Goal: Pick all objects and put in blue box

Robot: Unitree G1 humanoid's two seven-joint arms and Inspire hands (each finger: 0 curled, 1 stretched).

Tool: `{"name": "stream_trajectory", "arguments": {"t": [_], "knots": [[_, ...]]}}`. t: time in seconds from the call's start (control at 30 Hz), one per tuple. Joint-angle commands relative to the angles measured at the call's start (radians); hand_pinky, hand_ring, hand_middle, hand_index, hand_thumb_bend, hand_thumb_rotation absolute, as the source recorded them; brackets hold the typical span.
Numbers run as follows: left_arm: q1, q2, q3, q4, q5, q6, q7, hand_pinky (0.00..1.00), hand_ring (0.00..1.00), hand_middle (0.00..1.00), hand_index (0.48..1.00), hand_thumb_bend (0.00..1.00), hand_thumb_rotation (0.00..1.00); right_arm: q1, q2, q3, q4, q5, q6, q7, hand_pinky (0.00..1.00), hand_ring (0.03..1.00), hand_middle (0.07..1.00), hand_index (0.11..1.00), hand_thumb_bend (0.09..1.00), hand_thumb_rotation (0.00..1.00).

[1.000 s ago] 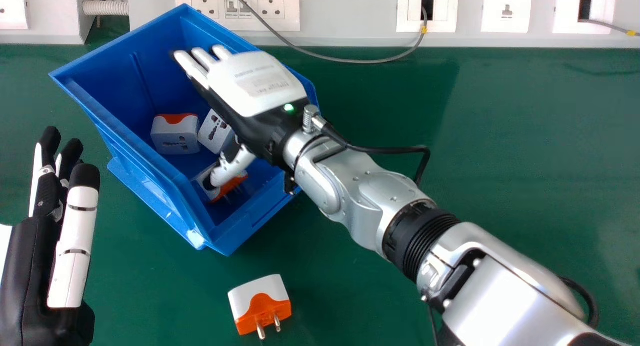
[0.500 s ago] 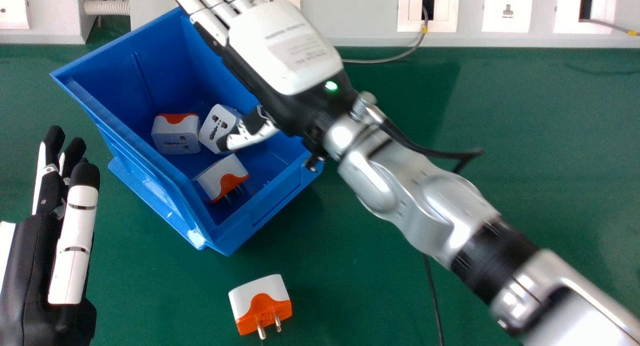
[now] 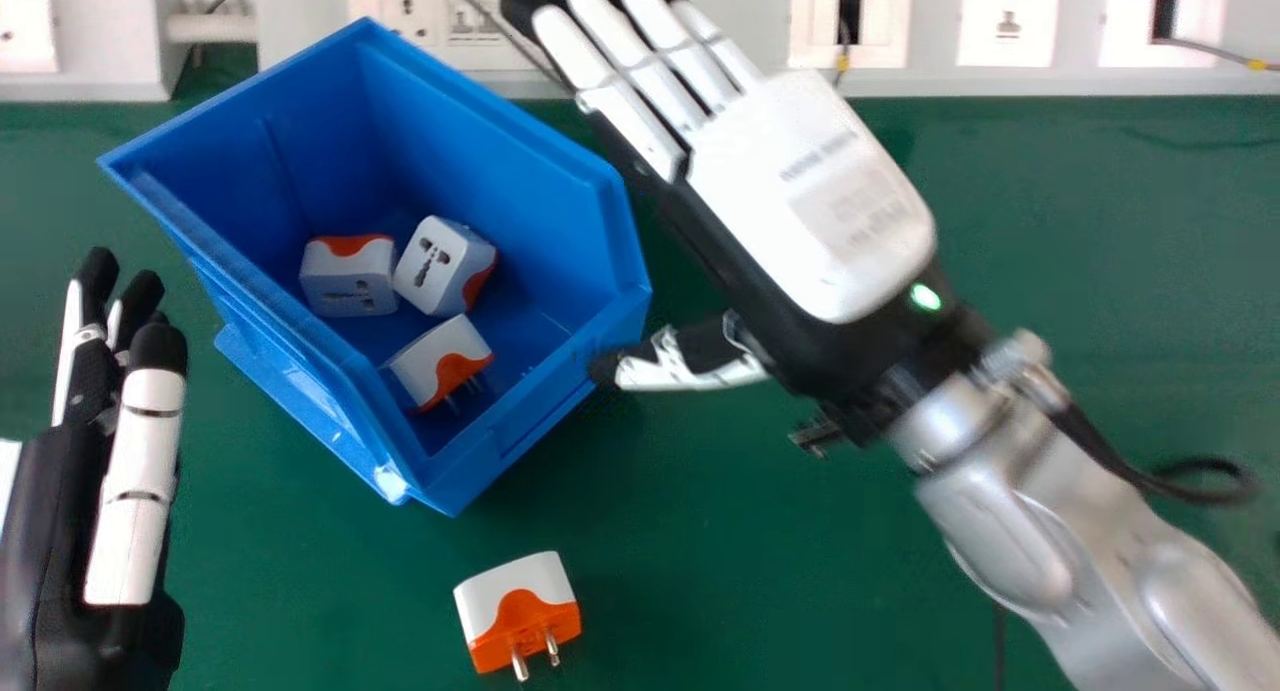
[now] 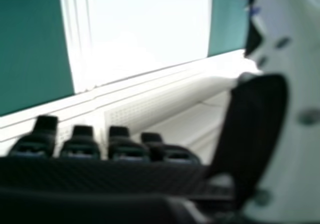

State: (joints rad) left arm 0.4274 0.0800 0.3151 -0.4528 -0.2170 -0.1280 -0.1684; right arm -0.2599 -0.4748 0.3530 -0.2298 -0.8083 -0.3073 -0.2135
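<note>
My right hand (image 3: 810,201) is hovering just outside the box (image 3: 260,296), by its 3 o'clock side, its fingers stretching straight and close together, its thumb standing apart and pointing toward the box's 4 o'clock side. In the box, 3 are lying in a cluster: 1 plug (image 3: 348,276) is sitting at its 10 o'clock, 1 plug (image 3: 440,266) at its 1 o'clock and 1 plug (image 3: 425,361) at its 5 o'clock. Another plug (image 3: 518,611) is lying on the table (image 3: 760,591) beyond the box's 5 o'clock. My left hand (image 3: 140,491) is resting at the head view's 8 o'clock.
</note>
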Motion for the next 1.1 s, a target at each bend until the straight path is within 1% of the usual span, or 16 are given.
{"name": "stream_trajectory", "arguments": {"t": [0.0,0.1,0.13,0.2,0.3,0.33,0.47,0.53,0.63,0.73,0.83,0.97,1.07], "knots": [[-0.001,0.008,0.009,-0.003,-0.011,-0.025,-0.001,1.0,1.0,0.99,1.0,0.5,0.83,0.06,-0.02,-0.05,-0.057,0.037,-0.04,0.0,0.93,0.985,0.983,0.932,0.677,0.15],[0.002,0.008,0.008,-0.004,-0.011,-0.027,-0.003,1.0,1.0,0.99,1.0,0.5,0.83,0.175,-0.039,-0.088,-0.091,0.059,-0.076,0.009,0.87,0.957,0.959,0.896,0.692,0.14],[0.005,0.006,0.008,-0.003,-0.01,-0.029,-0.003,1.0,1.0,0.99,1.0,0.5,0.83,0.224,-0.035,-0.096,-0.104,0.065,-0.08,0.01,0.87,0.957,0.959,0.896,0.692,0.14],[0.01,0.003,0.006,-0.001,-0.009,-0.033,-0.003,1.0,1.0,0.99,1.0,0.5,0.83,0.302,-0.019,-0.102,-0.121,0.069,-0.08,0.006,0.84,0.939,0.942,0.877,0.692,0.14],[0.017,-0.003,0.0,0.0,-0.007,-0.037,-0.001,1.0,1.0,0.99,1.0,0.5,0.83,0.386,0.013,-0.096,-0.122,0.06,-0.084,-0.012,0.8,0.909,0.917,0.853,0.692,0.13],[0.019,-0.005,-0.001,0.0,-0.006,-0.039,0.0,1.0,1.0,0.99,1.0,0.5,0.83,0.408,0.023,-0.093,-0.117,0.057,-0.089,-0.018,0.75,0.877,0.888,0.827,0.69,0.12],[0.032,-0.017,-0.013,-0.006,0.002,-0.044,0.006,1.0,1.0,0.99,1.0,0.5,0.83,0.505,0.059,-0.069,-0.079,0.029,-0.107,-0.048,0.72,0.851,0.865,0.804,0.678,0.11],[0.04,-0.02,-0.017,-0.014,0.0,-0.042,0.007,1.0,1.0,0.99,1.0,0.51,0.83,0.531,0.059,-0.061,-0.061,0.033,-0.122,-0.04,0.71,0.841,0.856,0.795,0.667,0.12],[0.045,-0.019,-0.014,-0.019,-0.006,-0.037,0.004,1.0,1.0,1.0,1.0,0.52,0.82,0.543,0.048,-0.054,-0.033,0.04,-0.145,-0.019,0.7,0.826,0.842,0.783,0.647,0.13],[0.047,-0.019,-0.016,-0.022,-0.004,-0.033,0.007,1.0,1.0,1.0,1.0,0.51,0.82,0.544,0.043,-0.045,-0.013,0.045,-0.156,0.006,0.68,0.812,0.825,0.771,0.647,0.13],[0.046,-0.019,-0.016,-0.021,-0.003,-0.031,0.008,1.0,1.0,1.0,1.0,0.51,0.82,0.537,0.04,-0.041,-0.019,0.039,-0.15,0.039,0.67,0.805,0.816,0.767,0.644,0.12],[0.045,-0.015,-0.012,-0.023,-0.011,-0.026,0.006,1.0,1.0,1.0,1.0,0.51,0.82,0.525,0.044,-0.038,-0.021,0.027,-0.153,0.059,0.63,0.76,0.764,0.739,0.643,0.11],[0.043,-0.013,-0.009,-0.02,-0.016,-0.025,0.003,1.0,1.0,1.0,1.0,0.51,0.82,0.508,0.041,-0.026,-0.001,0.013,-0.17,0.063,0.61,0.742,0.744,0.726,0.645,0.11]]}}
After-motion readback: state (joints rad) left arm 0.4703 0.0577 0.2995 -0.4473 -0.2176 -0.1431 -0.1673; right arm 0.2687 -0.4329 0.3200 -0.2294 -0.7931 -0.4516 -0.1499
